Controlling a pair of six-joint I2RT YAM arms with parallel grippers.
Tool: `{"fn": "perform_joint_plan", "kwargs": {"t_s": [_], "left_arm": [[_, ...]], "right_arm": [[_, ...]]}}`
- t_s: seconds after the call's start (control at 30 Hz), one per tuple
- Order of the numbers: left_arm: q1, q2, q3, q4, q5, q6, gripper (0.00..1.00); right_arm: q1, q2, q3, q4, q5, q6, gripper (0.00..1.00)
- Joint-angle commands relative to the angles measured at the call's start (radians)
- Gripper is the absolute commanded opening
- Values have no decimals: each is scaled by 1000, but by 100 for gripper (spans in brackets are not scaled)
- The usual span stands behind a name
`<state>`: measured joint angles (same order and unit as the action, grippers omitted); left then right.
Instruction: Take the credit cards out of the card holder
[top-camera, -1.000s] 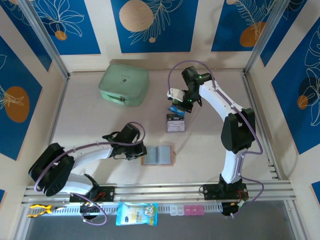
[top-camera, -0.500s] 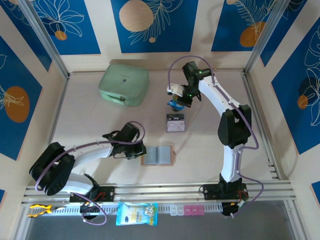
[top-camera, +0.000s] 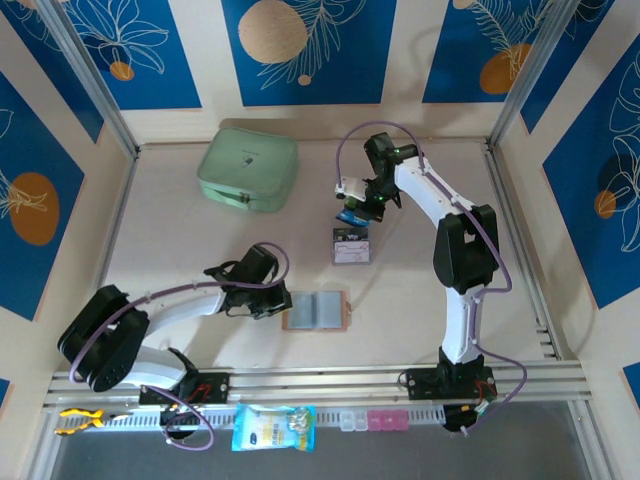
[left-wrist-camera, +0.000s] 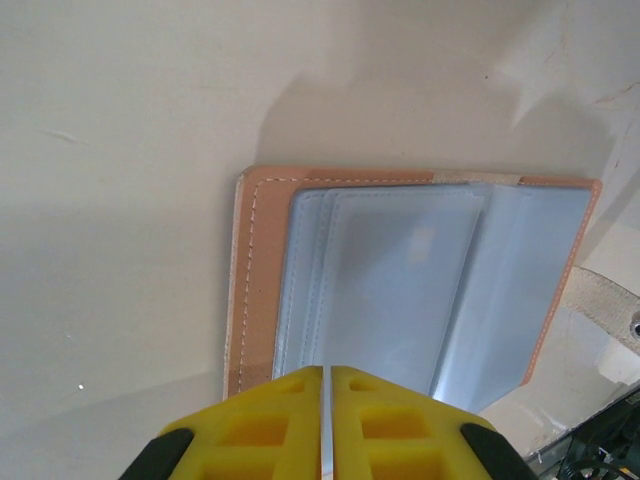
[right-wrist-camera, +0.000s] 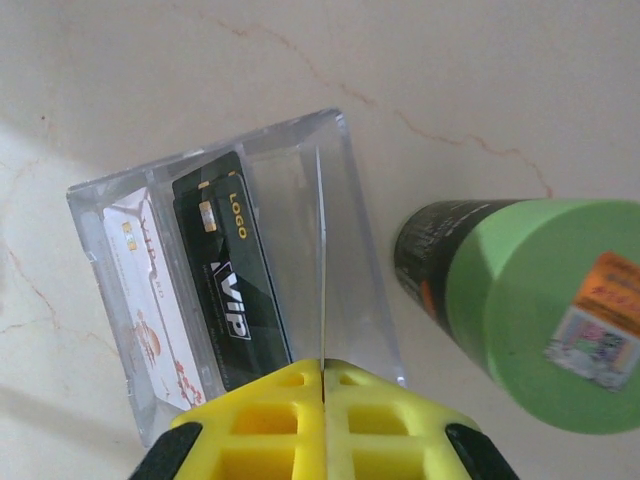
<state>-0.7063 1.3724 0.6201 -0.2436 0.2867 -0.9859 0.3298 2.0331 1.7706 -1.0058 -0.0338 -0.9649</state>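
Observation:
The card holder (top-camera: 316, 311) lies open and flat on the table, with a pinkish-brown rim (left-wrist-camera: 256, 280) and pale grey-blue inner panels. My left gripper (top-camera: 274, 301) is shut at its left edge, and its yellow fingertips (left-wrist-camera: 290, 385) overlap the nearest panel. I cannot tell whether it pinches the panel. My right gripper (top-camera: 352, 208) is shut on a blue credit card (top-camera: 349, 215), which shows edge-on as a thin line (right-wrist-camera: 322, 260) above a clear box (right-wrist-camera: 345, 230). A black credit card (right-wrist-camera: 225, 270) and a white one (right-wrist-camera: 145, 300) stand in that box.
A green-and-black cylinder (right-wrist-camera: 530, 300) stands just behind the clear box (top-camera: 350, 246). A mint-green case (top-camera: 248, 172) sits at the back left. A blue packet (top-camera: 273, 427) and small items lie by the front rail.
The right arm's elbow has swung left. Its wrist has shifted slightly above the clear box, with the blue card still in it. The left arm and the card holder have not moved.

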Motion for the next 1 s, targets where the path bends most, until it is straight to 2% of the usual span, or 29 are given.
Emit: {"fn": "perform_joint_plan", "kwargs": {"t_s": [0.0, 0.13, 0.47, 0.53, 0.6, 0.67, 0.83, 0.97], "left_arm": [[12, -18, 0, -24, -5, 13, 10], [13, -17, 1, -24, -1, 15, 10], [12, -8, -20, 16, 11, 3, 10], [13, -9, -21, 20, 12, 1, 10], [13, -13, -22, 23, 11, 0, 10], [12, -13, -22, 24, 10, 1, 10], [13, -15, -21, 27, 1, 5, 10], [12, -24, -23, 37, -5, 6, 10]], "right_arm": [[-7, -3, -18, 14, -31, -6, 13], [-8, -36, -40, 88, 27, 17, 22], [-2, -96, -88, 194, 40, 89, 25], [7, -99, -96, 199, 35, 112, 21], [16, -102, -100, 194, 14, 149, 12], [24, -110, -105, 192, -13, 204, 7], [59, -169, -182, 222, -50, 391, 5], [87, -236, -259, 257, -117, 614, 3]]}}
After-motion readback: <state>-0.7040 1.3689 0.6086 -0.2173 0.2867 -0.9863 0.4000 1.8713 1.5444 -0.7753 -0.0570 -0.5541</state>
